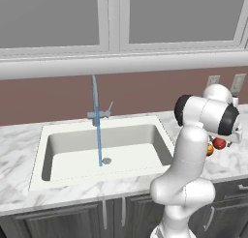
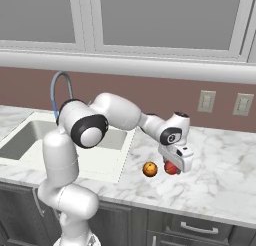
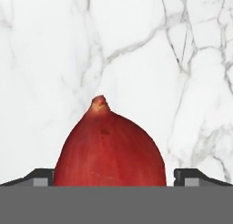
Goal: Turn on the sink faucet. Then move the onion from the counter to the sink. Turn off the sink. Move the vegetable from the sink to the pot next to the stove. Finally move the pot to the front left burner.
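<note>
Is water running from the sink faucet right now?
Yes, a thin blue stream falls from the sink faucet straight down to the drain of the sink.

Sink (image 1: 48, 150) set in desk (image 2: 220, 175); faucet (image 1: 97, 117) behind basin. Onion (image 2: 171, 168) on desk right of sink, second ball (image 2: 150, 169) just left of it. Gripper (image 2: 173, 169) straddles onion, fingertips (image 3: 43, 176) either side.
</note>
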Robot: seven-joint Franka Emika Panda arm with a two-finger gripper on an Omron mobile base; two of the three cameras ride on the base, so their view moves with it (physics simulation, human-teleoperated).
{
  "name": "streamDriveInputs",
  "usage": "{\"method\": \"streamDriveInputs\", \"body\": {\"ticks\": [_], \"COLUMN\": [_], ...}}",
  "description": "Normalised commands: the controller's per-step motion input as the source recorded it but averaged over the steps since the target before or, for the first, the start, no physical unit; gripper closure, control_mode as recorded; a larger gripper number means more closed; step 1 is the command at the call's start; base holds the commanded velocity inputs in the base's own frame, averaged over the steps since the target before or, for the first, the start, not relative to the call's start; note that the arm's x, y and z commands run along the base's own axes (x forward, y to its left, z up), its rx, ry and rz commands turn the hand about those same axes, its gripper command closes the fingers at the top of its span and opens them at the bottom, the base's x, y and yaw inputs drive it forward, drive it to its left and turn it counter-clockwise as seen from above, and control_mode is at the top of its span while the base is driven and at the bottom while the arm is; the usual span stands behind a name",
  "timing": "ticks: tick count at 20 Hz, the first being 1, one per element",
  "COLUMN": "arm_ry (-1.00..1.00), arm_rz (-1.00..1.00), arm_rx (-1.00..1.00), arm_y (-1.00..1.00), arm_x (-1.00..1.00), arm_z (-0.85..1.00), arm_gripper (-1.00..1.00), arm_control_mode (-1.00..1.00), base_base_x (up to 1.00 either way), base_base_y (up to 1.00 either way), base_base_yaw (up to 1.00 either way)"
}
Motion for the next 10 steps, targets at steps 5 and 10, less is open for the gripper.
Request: {"method": "streamDriveInputs", "body": {"ticks": [5,10], "arm_ry": [0.00,0.00], "arm_rz": [0.00,0.00], "arm_rx": [0.00,0.00], "arm_y": [0.00,0.07], "arm_x": [-0.14,-0.12], "arm_z": [-0.16,-0.21], "arm_gripper": [-1.00,1.00], "arm_control_mode": [-1.00,-1.00], "base_base_x": [0.00,0.00], "base_base_y": [0.00,0.00], "base_base_yaw": [0.00,0.00]}}
